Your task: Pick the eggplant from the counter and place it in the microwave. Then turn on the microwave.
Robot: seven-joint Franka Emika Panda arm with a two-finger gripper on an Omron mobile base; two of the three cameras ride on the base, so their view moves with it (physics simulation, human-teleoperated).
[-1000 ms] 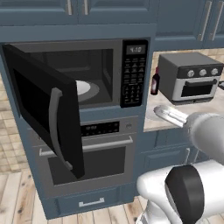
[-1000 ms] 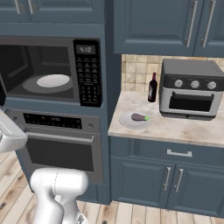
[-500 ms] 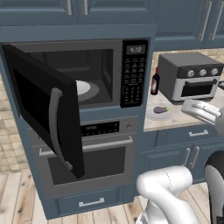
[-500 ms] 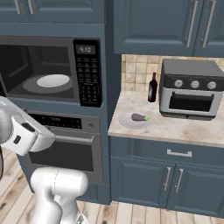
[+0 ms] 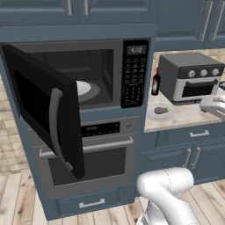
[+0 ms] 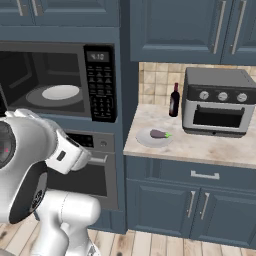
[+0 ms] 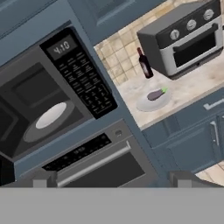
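**Eggplant on its plate, microwave door open, end effector empty**

The left base view shows the microwave [image 5: 83, 74] with its black door [image 5: 48, 110] swung out toward the near left, grey handle facing the camera. The right base view shows the cavity head-on, with a white plate on the grey turntable [image 6: 61, 92] inside, and gives the clearer look at the surface [image 6: 210, 147] to the right of it. The hand view, rolled to one side, takes in the keypad [image 7: 85, 78], the wall oven [image 7: 94, 164] below and the surface all at once.

There is one eggplant [image 6: 159, 133], lying on one pale plate [image 6: 152, 138] near the left end of the surface, its green cap pointing right. One dark red bottle [image 6: 174, 100] stands upright behind it against the tiled wall, just beside the one grey toaster oven [image 6: 217, 102], which has three knobs. One wall oven sits under the microwave.

The end effector [image 7: 109, 177] has its two dark fingertips [image 7: 41, 178] spread wide at the bottom of the hand view, with nothing between them and nothing touched. It is well apart from the eggplant and the microwave.
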